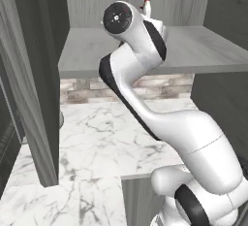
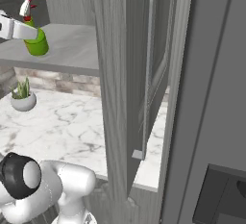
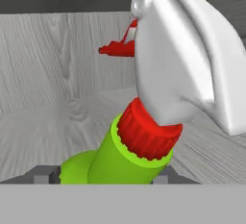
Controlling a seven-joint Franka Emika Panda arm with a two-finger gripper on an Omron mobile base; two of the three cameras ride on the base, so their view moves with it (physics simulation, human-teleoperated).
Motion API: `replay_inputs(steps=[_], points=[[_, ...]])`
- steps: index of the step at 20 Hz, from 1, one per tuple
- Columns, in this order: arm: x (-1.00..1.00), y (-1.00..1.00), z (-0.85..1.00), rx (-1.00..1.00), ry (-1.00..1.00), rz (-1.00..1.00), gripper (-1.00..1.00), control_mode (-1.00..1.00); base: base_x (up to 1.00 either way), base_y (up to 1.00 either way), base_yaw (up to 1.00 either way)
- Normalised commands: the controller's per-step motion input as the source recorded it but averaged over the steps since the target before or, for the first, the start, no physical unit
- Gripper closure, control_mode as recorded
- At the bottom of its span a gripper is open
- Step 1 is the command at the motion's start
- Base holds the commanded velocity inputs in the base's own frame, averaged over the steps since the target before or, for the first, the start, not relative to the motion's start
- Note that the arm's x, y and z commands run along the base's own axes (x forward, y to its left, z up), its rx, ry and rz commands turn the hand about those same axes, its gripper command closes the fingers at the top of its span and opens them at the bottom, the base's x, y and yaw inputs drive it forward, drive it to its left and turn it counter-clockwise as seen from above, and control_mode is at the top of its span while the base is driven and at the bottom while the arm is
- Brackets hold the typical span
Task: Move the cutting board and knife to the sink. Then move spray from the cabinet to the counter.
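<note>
We see the spray upright on the cabinet shelf, near its front edge, back panel well behind it. Gripper is at the bottle's neck; in the hand view the finger tips sit either side of the green body, jaws mid-width, but we can't tell if they're clamped. Shelf is bare around the bottle. An open cabinet door with a long handle stands to the right. Worktop below has room; a small potted plant sits under the shelf edge.
</note>
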Motion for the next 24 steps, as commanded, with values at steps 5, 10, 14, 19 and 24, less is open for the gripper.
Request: replay_inputs(steps=[5,10,14,19,24], points=[[-1.0,-0.49,-0.3,0.0,0.0,-0.22,1.0,-1.0,0.0,0.0,0.0],[-0.9,-0.19,-0.04,0.0,0.0,-0.23,1.0,-1.0,0.0,0.0,0.0],[-0.71,-0.02,0.04,0.0,0.0,-0.25,1.0,-1.0,0.0,0.0,0.0],[-0.67,0.0,0.32,0.0,0.01,-0.27,1.0,-1.0,0.0,0.0,0.0],[-0.75,0.0,0.3,0.0,0.05,-0.26,1.0,-1.0,0.0,0.0,0.0]])
